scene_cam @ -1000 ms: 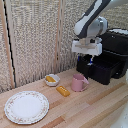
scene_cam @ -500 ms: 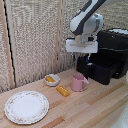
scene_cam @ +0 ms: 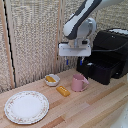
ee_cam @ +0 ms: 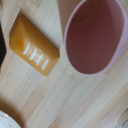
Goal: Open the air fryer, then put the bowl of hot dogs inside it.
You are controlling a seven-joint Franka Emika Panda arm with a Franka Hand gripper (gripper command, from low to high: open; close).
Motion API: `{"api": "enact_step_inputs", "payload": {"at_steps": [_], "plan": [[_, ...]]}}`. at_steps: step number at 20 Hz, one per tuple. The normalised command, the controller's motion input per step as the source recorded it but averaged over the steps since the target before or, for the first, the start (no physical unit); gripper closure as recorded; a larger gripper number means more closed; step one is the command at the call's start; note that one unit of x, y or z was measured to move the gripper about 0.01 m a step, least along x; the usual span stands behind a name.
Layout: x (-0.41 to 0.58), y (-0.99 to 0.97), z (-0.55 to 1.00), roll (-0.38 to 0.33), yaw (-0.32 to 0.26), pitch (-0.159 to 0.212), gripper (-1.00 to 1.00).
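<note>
The glossy black boxy air fryer [scene_cam: 109, 55] sits at the exterior view's right on a pale wood-grain table [scene_cam: 95, 107], its drawer pulled partly out; its handle cannot be made out. In front lie a round floral-rimmed plate [scene_cam: 26, 106], a smooth pink mug [scene_cam: 78, 83], an orange-yellow stick [scene_cam: 63, 91] and the small off-white bowl [scene_cam: 52, 80] with a yellow-orange hot dog [scene_cam: 50, 78]. The gripper [scene_cam: 74, 61] hangs above the mug, holding nothing; its blue tips are fully apart.
</note>
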Motion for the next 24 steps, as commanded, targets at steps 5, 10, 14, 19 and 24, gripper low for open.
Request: {"api": "enact_step_inputs", "payload": {"at_steps": [5,10,14,19,24], "plan": [[0.418,0.11,-0.26,0.002,0.059,-0.031,-1.00],[0.448,0.09,-0.26,0.000,0.032,-0.025,-1.00],[0.445,0.10,-0.27,0.000,0.043,0.000,-1.00],[0.306,0.17,-0.24,-0.006,0.070,0.001,-1.00],[0.165,0.04,-0.22,-0.045,0.082,-0.021,-1.00]]}}
